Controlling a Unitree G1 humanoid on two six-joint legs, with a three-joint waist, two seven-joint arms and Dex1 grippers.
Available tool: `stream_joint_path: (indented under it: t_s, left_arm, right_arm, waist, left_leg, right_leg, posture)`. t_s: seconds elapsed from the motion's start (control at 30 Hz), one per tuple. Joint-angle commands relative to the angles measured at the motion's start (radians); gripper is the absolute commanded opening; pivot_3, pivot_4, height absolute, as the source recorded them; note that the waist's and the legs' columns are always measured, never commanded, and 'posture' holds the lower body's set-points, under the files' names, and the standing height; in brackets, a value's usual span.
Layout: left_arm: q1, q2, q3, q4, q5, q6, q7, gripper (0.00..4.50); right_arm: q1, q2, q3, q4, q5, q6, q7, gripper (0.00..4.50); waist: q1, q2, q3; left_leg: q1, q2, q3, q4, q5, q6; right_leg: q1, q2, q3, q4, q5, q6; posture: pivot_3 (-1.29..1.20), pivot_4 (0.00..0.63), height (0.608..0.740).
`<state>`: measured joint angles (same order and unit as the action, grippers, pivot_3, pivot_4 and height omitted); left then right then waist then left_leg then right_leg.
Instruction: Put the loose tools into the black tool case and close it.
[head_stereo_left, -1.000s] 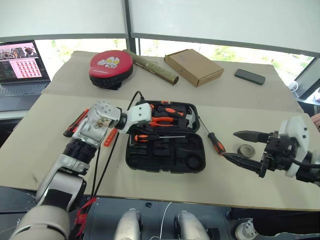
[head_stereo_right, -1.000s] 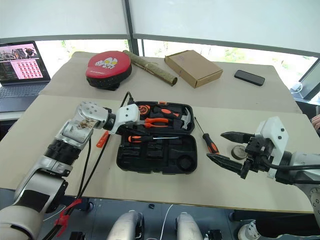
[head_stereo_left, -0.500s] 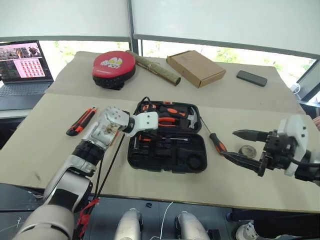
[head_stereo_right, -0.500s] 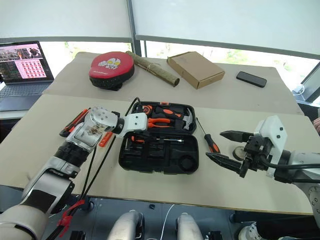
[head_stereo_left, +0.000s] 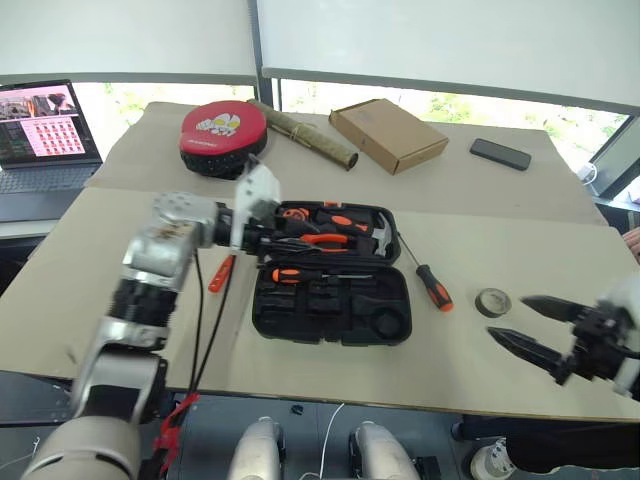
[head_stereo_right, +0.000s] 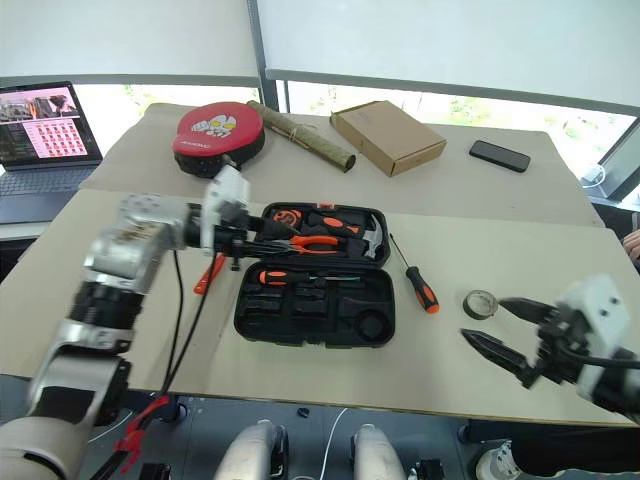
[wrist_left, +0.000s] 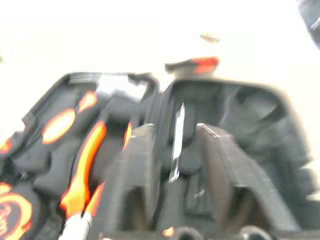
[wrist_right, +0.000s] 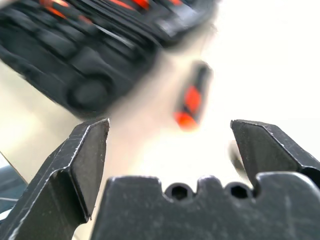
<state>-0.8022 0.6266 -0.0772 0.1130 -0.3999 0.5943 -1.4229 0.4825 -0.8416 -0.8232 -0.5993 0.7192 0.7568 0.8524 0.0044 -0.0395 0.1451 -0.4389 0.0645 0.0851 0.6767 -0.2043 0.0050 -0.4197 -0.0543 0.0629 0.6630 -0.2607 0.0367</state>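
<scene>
One screwdriver now lies in the black tool case (head_stereo_left: 331, 288), and our left pincer (head_stereo_right: 262, 238) has let go and lifted off it; fingers parted, holding nothing, hovering over the case's left edge. Case sits open mid-desk (head_stereo_left: 90, 290). Left of it, the thin orange tester screwdriver (head_stereo_left: 220, 273) is still loose. Right of it, the black-and-orange screwdriver (head_stereo_left: 433, 284) is also out. Our right pincer (head_stereo_left: 535, 326) has pulled back toward the desk's right edge, wide open, empty. We judge at least two tools left, then the lid.

The left arm is bent up high, and its gripper (wrist_left: 172, 185) points sideways to the right with its fingers a little apart. The right gripper (head_stereo_left: 535, 322) sits low on the right side, with its two black fingers spread wide and nothing between them.
</scene>
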Motion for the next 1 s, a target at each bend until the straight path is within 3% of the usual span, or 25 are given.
stream_joint_path:
  t_s: [0.03,0.1,0.13,0.37,0.6,0.77,0.9,1.0]
  left_arm:
    - [0.022,0.049,0.044,-0.126,-0.138,0.133,-0.043,3.62]
    - [0.023,0.077,0.041,-0.164,-0.178,0.201,-0.042,4.33]
    - [0.027,0.088,0.037,-0.181,-0.187,0.214,-0.042,4.42]
    - [0.077,0.090,0.026,-0.256,-0.174,0.140,0.005,4.42]
    - [0.110,0.093,0.023,-0.300,-0.176,0.127,0.051,4.42]
    - [0.118,0.099,0.035,-0.311,-0.179,0.125,0.080,4.42]
    - [0.122,0.102,0.026,-0.304,-0.169,0.109,0.086,4.50]
    - [0.128,0.103,0.023,-0.294,-0.162,0.095,0.084,4.50]
  right_arm:
    - [0.052,0.013,-0.113,-0.023,0.005,0.016,0.010,4.50]
    - [0.035,0.017,-0.085,-0.017,-0.013,0.012,-0.030,4.50]
    - [0.007,0.021,-0.060,-0.015,-0.010,0.019,-0.063,4.50]
    - [-0.316,0.072,0.270,0.000,-0.005,0.075,-0.267,4.50]
    - [-0.578,0.141,0.630,0.252,-0.236,-0.011,-0.365,4.50]
    - [-0.675,0.208,0.713,0.419,-0.339,-0.068,-0.407,4.50]
    - [-0.702,0.240,0.746,0.481,-0.383,-0.105,-0.406,3.47]
    - [-0.706,0.277,0.731,0.502,-0.400,-0.120,-0.439,2.41]
  waist:
    - [-0.001,0.000,0.000]
    - [-0.004,0.000,0.000]
    - [-0.005,0.000,0.000]
    - [-0.021,0.000,0.000]
    - [-0.014,-0.001,0.001]
    - [-0.012,0.000,0.001]
    - [-0.017,0.000,0.002]
    - [-0.017,0.000,0.002]
  left_leg:
    - [0.000,0.000,0.000,0.000,0.000,0.000]
    - [0.001,0.000,0.000,0.001,0.000,0.000]
    - [0.001,0.000,0.000,0.001,0.000,0.000]
    - [0.003,0.000,0.000,0.000,0.001,0.001]
    - [0.001,0.000,0.001,0.000,0.001,0.001]
    - [-0.001,-0.001,0.001,0.000,0.001,0.001]
    - [-0.001,0.000,0.001,0.000,0.001,0.001]
    - [-0.001,0.000,0.001,0.000,0.001,0.001]
  right_leg:
    - [0.000,0.000,0.000,0.000,0.000,0.000]
    - [0.001,0.000,0.000,0.000,0.000,0.000]
    - [0.001,0.000,0.000,0.000,-0.001,0.001]
    - [0.001,0.001,0.002,0.000,-0.001,-0.002]
    - [0.000,0.001,0.002,0.000,-0.001,-0.001]
    - [-0.002,0.000,0.002,0.000,-0.001,-0.001]
    - [-0.002,0.001,0.002,0.000,-0.001,-0.001]
    - [-0.002,0.001,0.002,0.000,-0.001,-0.001]
  posture:
    - [0.00,0.150,0.740]
    - [0.00,0.150,0.740]
    - [0.00,0.150,0.740]
    - [0.00,0.150,0.740]
    - [0.00,0.150,0.740]
    - [0.00,0.150,0.740]
    - [0.00,0.150,0.740]
    - [0.00,0.150,0.740]
